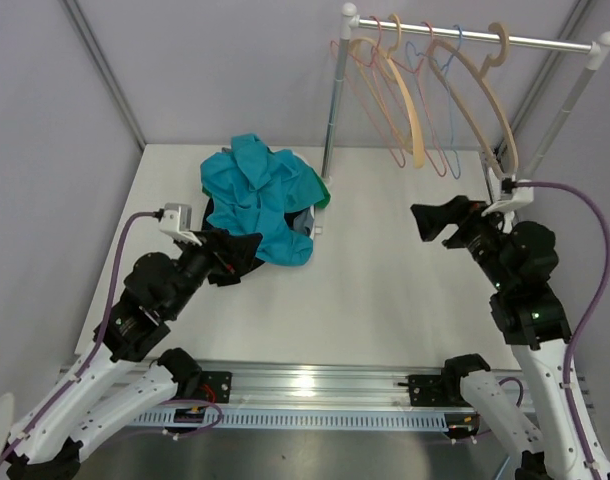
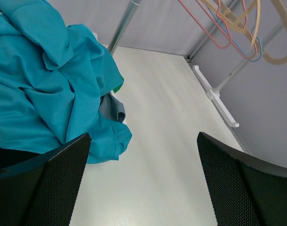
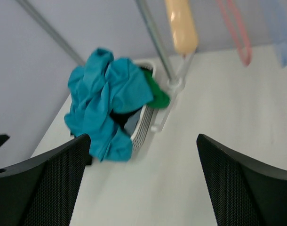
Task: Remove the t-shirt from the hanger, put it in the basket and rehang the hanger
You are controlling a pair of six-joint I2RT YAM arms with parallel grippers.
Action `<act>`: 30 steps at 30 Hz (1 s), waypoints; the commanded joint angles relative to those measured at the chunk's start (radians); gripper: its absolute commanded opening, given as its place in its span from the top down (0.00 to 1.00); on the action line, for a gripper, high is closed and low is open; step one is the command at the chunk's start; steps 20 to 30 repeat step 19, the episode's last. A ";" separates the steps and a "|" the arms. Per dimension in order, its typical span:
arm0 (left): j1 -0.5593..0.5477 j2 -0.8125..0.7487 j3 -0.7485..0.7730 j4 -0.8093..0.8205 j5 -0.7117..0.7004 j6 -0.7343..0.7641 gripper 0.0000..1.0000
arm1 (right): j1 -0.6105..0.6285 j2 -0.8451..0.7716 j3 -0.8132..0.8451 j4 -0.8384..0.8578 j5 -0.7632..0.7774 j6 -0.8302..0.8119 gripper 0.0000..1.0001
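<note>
Find the t-shirt (image 1: 257, 200) heaped on a basket (image 3: 143, 129) at back left, apparently off the hangers (image 1: 415, 110) (all bare). Note left gripper (image 1: 247, 258) and right gripper (image 1: 423, 224), jaws spread, holding nothing. Draw the left straight back from the hem, avoiding snags.

The t-shirt (image 1: 257, 200) is soft teal cloth, matt and much creased. The table (image 1: 385, 290) looks smooth, white and matt. The rack pole (image 1: 332, 110) is shiny metal. The broad hanger (image 1: 412, 115) seems pale wood, and the thin hangers (image 3: 245, 59) look like coloured wire (perhaps coated). The basket (image 3: 144, 129) is white ribbed plastic. The fingers (image 2: 54, 188) of the left gripper (image 2: 143, 183) are black and matt, with a fine mesh-like grain.
</note>
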 commanded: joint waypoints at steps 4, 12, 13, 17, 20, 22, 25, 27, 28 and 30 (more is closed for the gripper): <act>-0.010 -0.075 -0.105 -0.036 0.090 0.074 0.00 | 0.148 0.021 -0.194 0.054 -0.078 0.037 0.00; -0.011 -0.114 -0.180 -0.031 0.081 0.067 0.01 | 0.246 0.045 -0.301 0.121 -0.006 -0.009 0.01; -0.011 -0.115 -0.179 -0.036 0.067 0.065 0.00 | 0.248 0.051 -0.300 0.120 -0.003 -0.007 0.00; -0.011 -0.127 -0.180 -0.045 0.050 0.065 0.00 | 0.249 0.074 -0.297 0.129 -0.003 -0.004 0.01; -0.011 -0.129 -0.179 -0.042 0.052 0.067 0.00 | 0.252 0.085 -0.293 0.131 -0.001 -0.006 0.00; -0.011 -0.129 -0.179 -0.042 0.052 0.067 0.00 | 0.252 0.085 -0.293 0.131 -0.001 -0.006 0.00; -0.011 -0.129 -0.179 -0.042 0.052 0.067 0.00 | 0.252 0.085 -0.293 0.131 -0.001 -0.006 0.00; -0.011 -0.129 -0.179 -0.042 0.052 0.067 0.00 | 0.252 0.085 -0.293 0.131 -0.001 -0.006 0.00; -0.011 -0.129 -0.179 -0.042 0.052 0.067 0.00 | 0.252 0.085 -0.293 0.131 -0.001 -0.006 0.00; -0.011 -0.129 -0.179 -0.042 0.052 0.067 0.00 | 0.252 0.085 -0.293 0.131 -0.001 -0.006 0.00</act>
